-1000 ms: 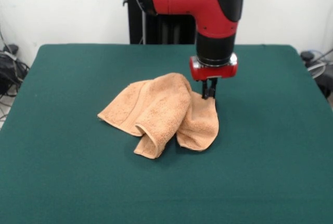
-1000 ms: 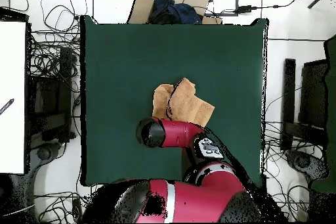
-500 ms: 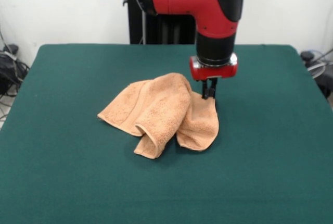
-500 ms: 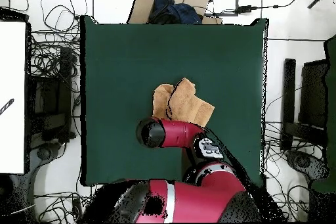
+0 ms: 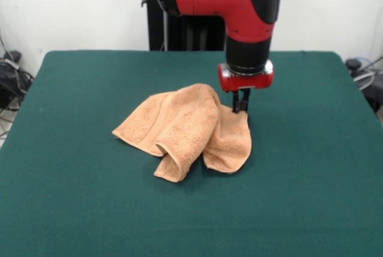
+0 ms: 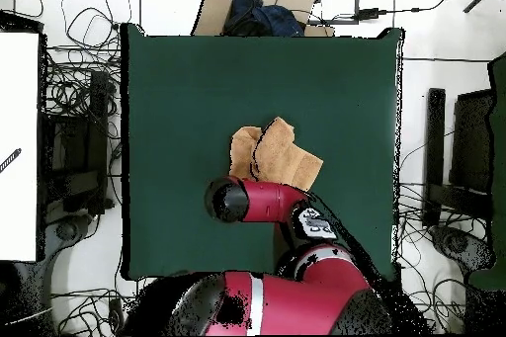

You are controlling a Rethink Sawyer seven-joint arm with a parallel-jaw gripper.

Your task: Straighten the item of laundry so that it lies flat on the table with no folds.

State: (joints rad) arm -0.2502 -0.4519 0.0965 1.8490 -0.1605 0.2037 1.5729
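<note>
In the front view, the near stretch of the dark green tabletop [image 5: 191, 221] is bare, and the peach-orange towel [image 5: 185, 128] lies bunched near the middle of it, folded over itself into a rounded hump with one rolled flap pointing toward the near edge and a flatter layer spreading to the picture's left. Its long axis runs roughly from that left corner up to the right, where the cloth rises to meet the hand [image 5: 240, 108]. The hand hangs straight down from the red and black arm [image 5: 239, 12] at the towel's far right edge, its fingers drawn close together and, as far as I can judge, nipping a corner of cloth there. So the bulk of the towel lies to the picture's left of and nearer than the hand; a pull away from that bulk, toward the right, would likely open the fold. There is ample free felt on that side and behind. The overhead view shows the towel [image 6: 282, 155] just beyond the arm's wrist, well inside the tabletop's [image 6: 178, 76] borders.
</note>
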